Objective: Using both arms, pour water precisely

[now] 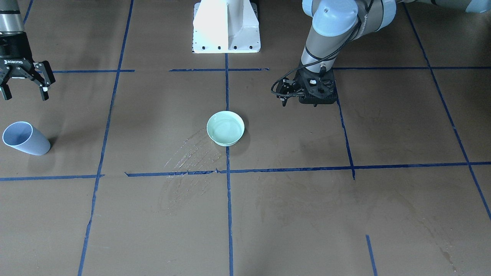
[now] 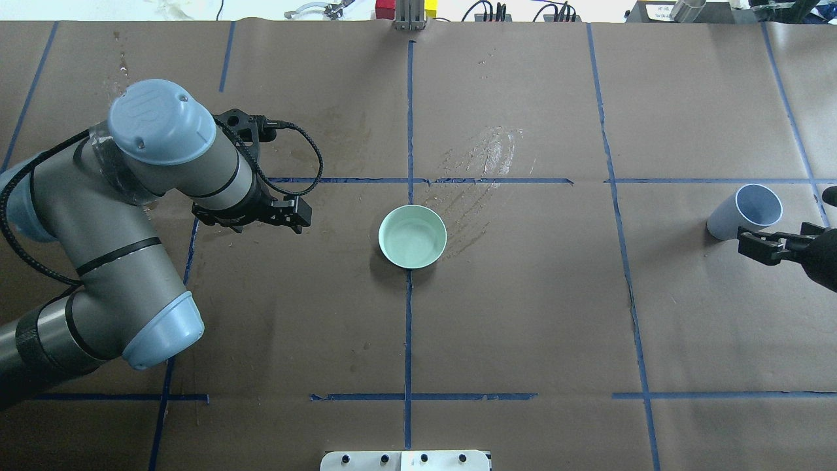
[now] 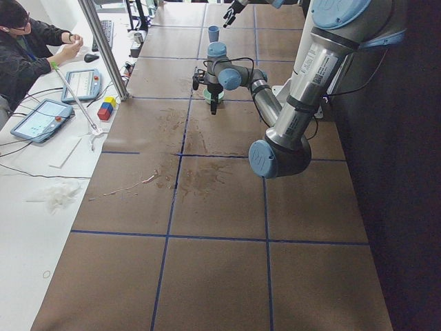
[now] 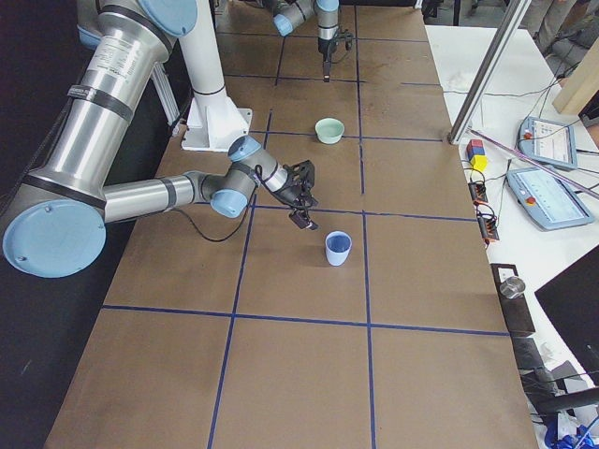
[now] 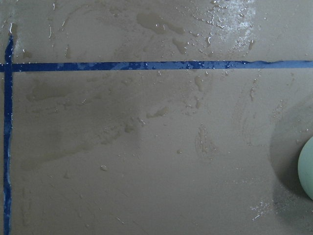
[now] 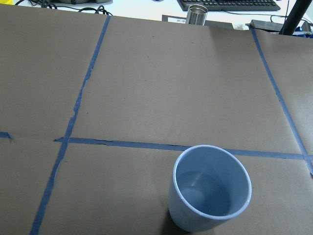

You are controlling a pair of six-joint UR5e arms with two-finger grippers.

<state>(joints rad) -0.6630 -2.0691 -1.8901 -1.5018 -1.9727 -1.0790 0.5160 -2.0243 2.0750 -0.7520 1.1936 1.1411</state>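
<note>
Right fingers (image 1: 45, 92) spread, empty; cup (image 1: 30, 143) upright just beyond them. Left fingers (image 2: 291, 212): spread, empty, bowl (image 1: 225, 142) well apart. Best bet: straddle cup mid-wall, close gently, keep level.

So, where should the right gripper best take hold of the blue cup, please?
Around its side wall, below the rim, coming level from the robot's side. The blue cup stands upright, handleless, widening upward; the right gripper is open nearby.

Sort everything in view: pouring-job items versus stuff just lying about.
Job: blue cup, green bowl, left pincer, right pincer (open, empty).
Lying about: coloured blocks, tablets, metal can, keyboard.
</note>
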